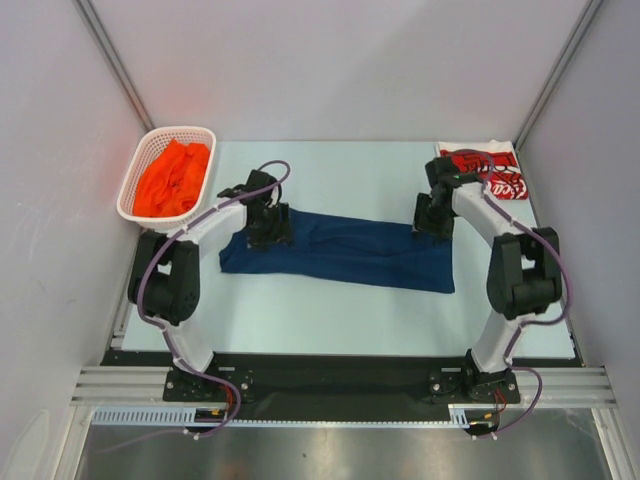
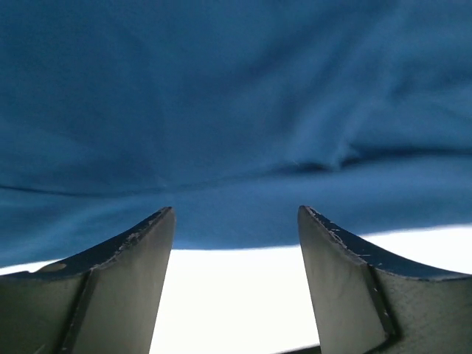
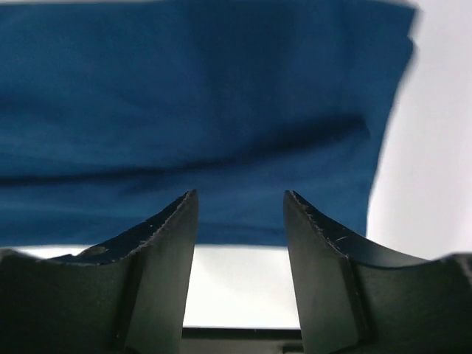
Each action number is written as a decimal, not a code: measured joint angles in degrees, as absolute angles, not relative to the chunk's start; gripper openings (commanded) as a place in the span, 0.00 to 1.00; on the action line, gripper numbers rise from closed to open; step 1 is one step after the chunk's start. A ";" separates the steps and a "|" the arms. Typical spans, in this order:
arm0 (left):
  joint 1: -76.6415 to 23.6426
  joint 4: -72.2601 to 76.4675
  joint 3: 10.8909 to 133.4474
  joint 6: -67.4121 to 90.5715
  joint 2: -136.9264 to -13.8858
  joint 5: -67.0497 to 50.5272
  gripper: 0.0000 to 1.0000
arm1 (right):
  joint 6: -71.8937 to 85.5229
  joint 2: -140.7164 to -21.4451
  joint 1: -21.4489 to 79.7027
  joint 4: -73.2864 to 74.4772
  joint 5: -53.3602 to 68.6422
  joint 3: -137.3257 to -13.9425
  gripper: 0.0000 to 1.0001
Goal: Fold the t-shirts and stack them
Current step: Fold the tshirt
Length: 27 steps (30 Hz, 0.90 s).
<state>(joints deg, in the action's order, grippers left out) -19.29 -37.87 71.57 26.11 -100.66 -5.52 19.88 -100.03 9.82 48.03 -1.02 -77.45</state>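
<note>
The dark navy t-shirt (image 1: pixel 340 250) lies as a long folded band across the middle of the table. My left gripper (image 1: pixel 268 232) hovers over its left end, jaws open with only bare table between them; navy cloth (image 2: pixel 236 110) fills that wrist view. Over the band's right end my right gripper (image 1: pixel 433 222) also stands open and empty, the shirt's edge (image 3: pixel 221 133) just beyond its fingertips. The red t-shirt (image 1: pixel 490 170) with white script lies folded at the back right corner. The orange t-shirt (image 1: pixel 172 178) sits bunched in the basket.
A white plastic lattice basket (image 1: pixel 140 160) stands at the back left of the table. White enclosure walls close in on both sides and the back. The table (image 1: pixel 340 310) is pale, with the arm bases along its near edge.
</note>
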 measured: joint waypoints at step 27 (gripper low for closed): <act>-18.11 -47.22 98.76 19.31 -125.89 1.21 0.71 | 18.63 -111.90 9.19 39.68 -6.50 -76.77 0.56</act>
